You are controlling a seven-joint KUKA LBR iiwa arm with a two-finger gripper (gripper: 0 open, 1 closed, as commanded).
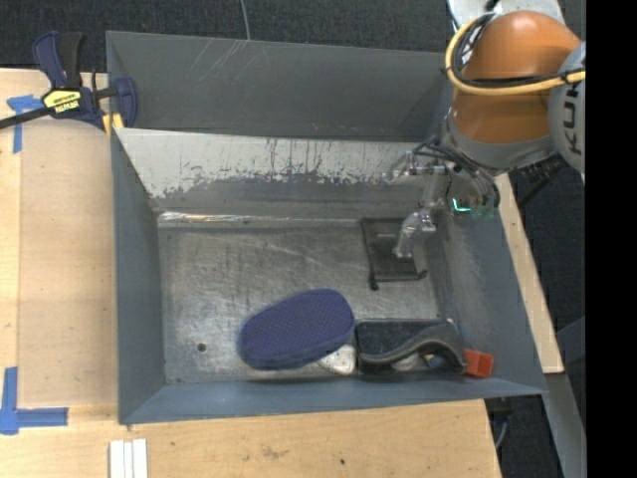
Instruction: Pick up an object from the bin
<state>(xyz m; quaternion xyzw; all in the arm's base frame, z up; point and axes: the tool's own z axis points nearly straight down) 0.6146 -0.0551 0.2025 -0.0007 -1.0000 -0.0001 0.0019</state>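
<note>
**Gripper (pixel 411 235) up by the bin's (pixel 299 172) right wall, loose things down along the near wall.**

Against the middle of the near wall: a blue oval pad (pixel 297 329), long axis along that wall and tipped slightly up to the right, touching a small white thing (pixel 341 362) at its right end. Just beside, toward the near right corner: a black curved thing (pixel 403 342), long axis also along the wall, with an orange-red piece (pixel 479 363) at its corner end. Further in: bare scuffed floor (pixel 259 257), wide and free to the left. Beyond, near the right wall and right under the gripper: a dark squarish patch (pixel 390 265), flat thing or shadow, cannot tell which. Gripper's opening: cannot tell. Probably calls for a reach toward the near wall, black curved thing nearest, closing across its short axis.
</note>
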